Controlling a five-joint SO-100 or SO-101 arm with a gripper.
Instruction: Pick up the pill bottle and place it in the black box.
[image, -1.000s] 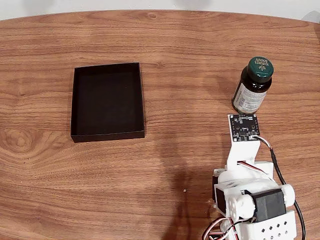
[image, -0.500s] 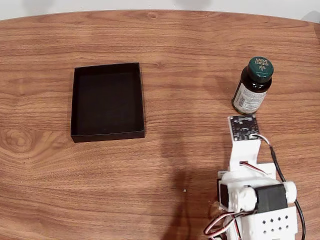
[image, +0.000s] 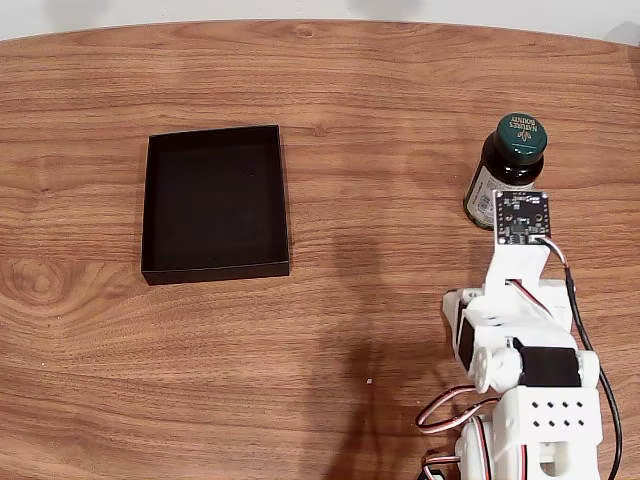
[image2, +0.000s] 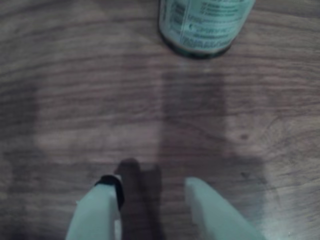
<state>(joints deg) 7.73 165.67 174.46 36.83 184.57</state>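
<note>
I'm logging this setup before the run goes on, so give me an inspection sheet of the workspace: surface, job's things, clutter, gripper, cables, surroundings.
Surface: wooden table, wood grain, rounded far edge.
Job's things: pill bottle upright at the right of the fixed view, green cap on, its lower part behind the arm's small circuit board; black box at the left, nothing inside.
Clutter: a tiny pale speck on the wood near the arm.
Gripper: gripper open in the wrist view, short of the bottle, holding nothing.
Cables: black cable along the arm; red, white and black wires loop at its base.
Surroundings: pale strip beyond the table's far edge; nothing else seen.
</note>
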